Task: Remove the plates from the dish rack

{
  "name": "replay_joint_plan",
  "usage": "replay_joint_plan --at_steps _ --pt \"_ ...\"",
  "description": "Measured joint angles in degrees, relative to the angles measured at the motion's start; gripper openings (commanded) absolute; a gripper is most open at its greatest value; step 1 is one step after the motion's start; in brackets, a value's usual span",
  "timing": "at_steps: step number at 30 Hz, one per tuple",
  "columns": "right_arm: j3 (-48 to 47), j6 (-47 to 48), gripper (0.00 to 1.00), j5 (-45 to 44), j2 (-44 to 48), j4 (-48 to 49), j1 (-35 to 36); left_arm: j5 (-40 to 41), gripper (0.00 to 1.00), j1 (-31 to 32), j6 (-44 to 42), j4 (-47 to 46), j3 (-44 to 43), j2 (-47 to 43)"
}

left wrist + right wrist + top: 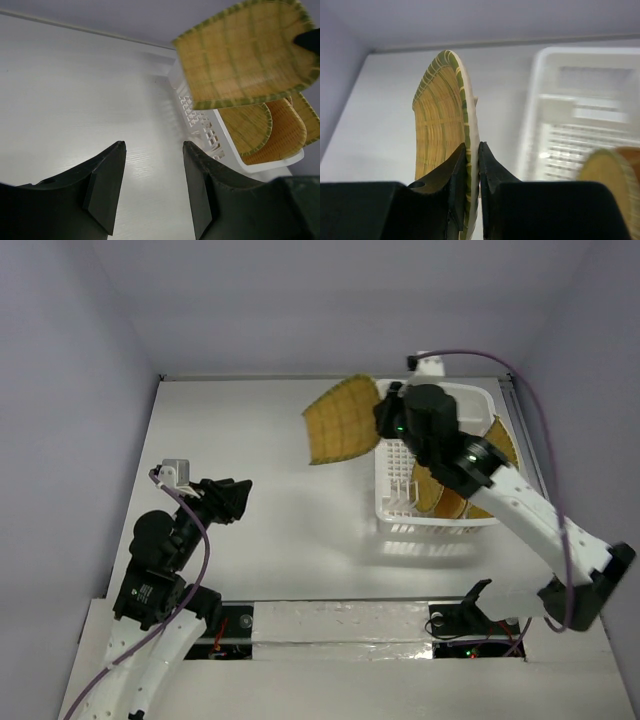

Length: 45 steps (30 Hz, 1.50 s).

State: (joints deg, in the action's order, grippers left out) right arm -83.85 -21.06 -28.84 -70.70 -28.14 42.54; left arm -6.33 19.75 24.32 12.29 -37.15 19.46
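My right gripper [385, 418] is shut on the edge of one orange-tan woven plate [340, 423] and holds it in the air, just left of the white dish rack [430, 523]. In the right wrist view the fingers [472, 147] pinch the plate's green rim, and the plate [440, 125] stands on edge. Three more plates [247, 127] lean inside the rack [200, 125]; the held plate [240, 50] hangs above them. My left gripper [232, 498] is open and empty, low over the table to the left, its gap [152, 147] over bare tabletop.
The rack stands at the table's back right, near the right wall. A purple cable [520, 380] arcs over the right arm. The white tabletop [250, 430] stretches between the left gripper and the rack. Walls enclose the back and both sides.
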Motion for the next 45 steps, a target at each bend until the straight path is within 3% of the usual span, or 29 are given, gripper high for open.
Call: replay_joint_plan --at_steps 4,11,21,27,29,37,41,45 --pt "-2.05 -3.41 0.00 7.82 -14.40 7.89 2.78 0.57 0.46 0.00 0.02 0.02 0.00 -0.81" --pt "-8.76 -8.24 0.00 15.85 -36.26 12.37 5.70 0.83 0.46 0.00 0.02 0.02 0.00 -1.01" --pt "-10.38 -13.18 0.01 15.32 -46.01 16.46 5.86 0.83 0.46 0.00 0.04 0.02 0.00 -1.01" --pt "-7.80 -15.34 0.38 13.25 -46.18 19.54 5.86 0.83 0.46 -0.39 0.04 0.02 0.00 -1.01" --pt "-6.29 -15.72 0.43 12.92 -46.29 19.80 5.81 0.83 0.46 -0.50 0.04 0.02 0.00 -1.01" --pt "-3.63 -16.35 0.45 12.72 -49.00 19.58 5.81 0.81 0.46 -0.50 0.04 0.02 0.00 -0.96" --pt "-3.45 -16.24 0.62 12.66 -48.92 19.58 5.81 0.81 0.46 -0.50 0.04 0.02 0.00 -0.94" --pt "-2.56 -15.10 0.66 12.46 -46.38 18.99 5.81 0.81 0.46 -0.50 0.04 0.02 0.00 -0.94"
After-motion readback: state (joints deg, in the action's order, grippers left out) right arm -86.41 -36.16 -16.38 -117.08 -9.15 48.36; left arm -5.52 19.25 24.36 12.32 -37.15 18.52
